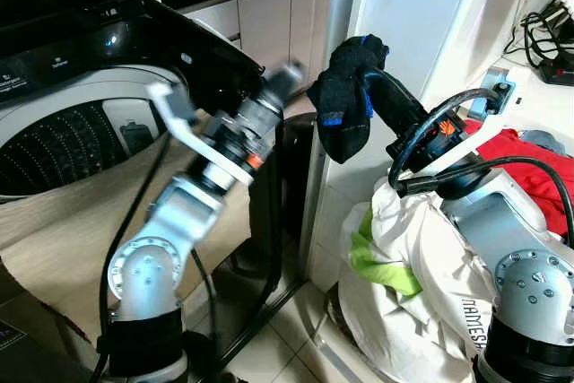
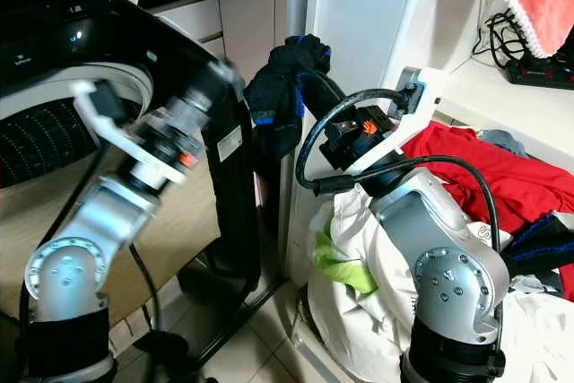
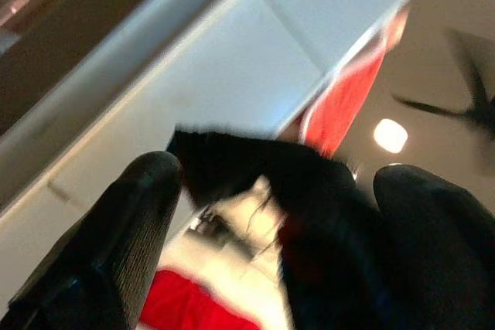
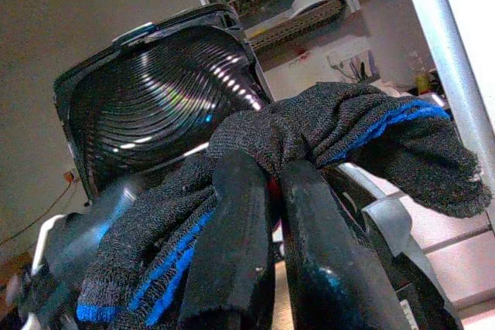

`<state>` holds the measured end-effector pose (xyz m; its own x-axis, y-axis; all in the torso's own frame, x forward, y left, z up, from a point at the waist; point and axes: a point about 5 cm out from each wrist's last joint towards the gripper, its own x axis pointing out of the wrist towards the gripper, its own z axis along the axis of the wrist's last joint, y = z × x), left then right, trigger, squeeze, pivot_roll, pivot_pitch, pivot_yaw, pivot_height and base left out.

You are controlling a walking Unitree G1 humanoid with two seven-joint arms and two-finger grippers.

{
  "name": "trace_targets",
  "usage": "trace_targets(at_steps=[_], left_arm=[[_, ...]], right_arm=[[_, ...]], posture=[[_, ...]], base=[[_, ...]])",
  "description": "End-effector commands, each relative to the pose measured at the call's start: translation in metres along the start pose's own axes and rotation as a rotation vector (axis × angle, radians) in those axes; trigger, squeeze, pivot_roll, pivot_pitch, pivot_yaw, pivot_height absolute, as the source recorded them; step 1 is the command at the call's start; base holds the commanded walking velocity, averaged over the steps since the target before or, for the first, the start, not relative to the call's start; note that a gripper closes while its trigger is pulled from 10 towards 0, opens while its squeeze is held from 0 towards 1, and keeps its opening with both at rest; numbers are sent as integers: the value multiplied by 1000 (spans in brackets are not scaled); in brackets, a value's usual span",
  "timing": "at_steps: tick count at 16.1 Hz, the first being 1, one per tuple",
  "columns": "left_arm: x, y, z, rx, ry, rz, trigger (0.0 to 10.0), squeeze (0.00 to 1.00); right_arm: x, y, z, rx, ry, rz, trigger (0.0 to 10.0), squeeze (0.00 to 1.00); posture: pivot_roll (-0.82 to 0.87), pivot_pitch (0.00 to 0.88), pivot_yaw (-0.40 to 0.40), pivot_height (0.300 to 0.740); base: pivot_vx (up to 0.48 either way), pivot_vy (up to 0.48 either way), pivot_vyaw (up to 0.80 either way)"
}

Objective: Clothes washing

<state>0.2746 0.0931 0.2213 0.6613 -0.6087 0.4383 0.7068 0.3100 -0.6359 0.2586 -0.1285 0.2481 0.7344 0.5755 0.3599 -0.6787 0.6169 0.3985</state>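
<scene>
A dark grey sock with blue trim (image 1: 345, 105) hangs in the air beside a white panel (image 1: 404, 6). My right gripper (image 4: 271, 183) is shut on it, and the fabric drapes over both fingers (image 4: 236, 222). My left gripper (image 3: 278, 183) is raised and blurred just left of the sock (image 3: 255, 168), with its fingers (image 3: 139, 214) spread open and nothing held between them. The top-loading washing machine (image 1: 63, 65) stands at the left with its drum (image 1: 63, 145) exposed and its black lid (image 4: 155, 90) up.
A beige cloth (image 1: 72, 230) drapes over the washer's front. A heap of white (image 1: 421, 284), green (image 1: 377, 262) and red clothes (image 2: 489, 172) lies at the right under my right arm. Cables and a power strip (image 2: 538, 69) sit on the white ledge. Tiled floor (image 1: 278, 347) lies between washer and heap.
</scene>
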Motion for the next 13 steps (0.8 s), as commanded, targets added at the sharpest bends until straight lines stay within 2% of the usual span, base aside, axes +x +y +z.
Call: trace_targets(at_steps=[1,2,3,5,6,7,10,13], left_arm=[[5,-2,-12,82,92,8,10000,1000],[7,-1,-16,106,119,18,10000,1000],[11,-2,-21,131,160,18,10000,0],[10,0,-21,134,174,35,10000,0],[11,2,-19,135,163,58,2941,0],[11,5,-17,140,145,77,0,0],[10,8,-11,170,118,95,0,0],[7,6,-14,108,111,77,0,0]], right_arm=[[1,6,-3,-3,17,29,0,0],[1,7,-4,-11,27,34,0,0],[1,9,-7,-22,44,38,0,0],[1,9,-8,-22,44,38,0,0],[0,9,-8,-22,43,37,0,0],[0,9,-8,-23,43,36,0,0],[0,8,-9,-23,44,35,0,0],[0,8,-10,-23,46,34,0,0]], posture=[[-90,0,14,740],[-87,0,18,740],[-87,0,18,740],[-89,0,23,740],[-89,0,24,740],[-89,0,24,740],[-86,0,22,740],[-86,0,23,740]], base=[[0,0,0],[0,0,0],[0,0,0],[0,0,0],[0,0,0],[0,0,0],[0,0,0],[0,0,0]])
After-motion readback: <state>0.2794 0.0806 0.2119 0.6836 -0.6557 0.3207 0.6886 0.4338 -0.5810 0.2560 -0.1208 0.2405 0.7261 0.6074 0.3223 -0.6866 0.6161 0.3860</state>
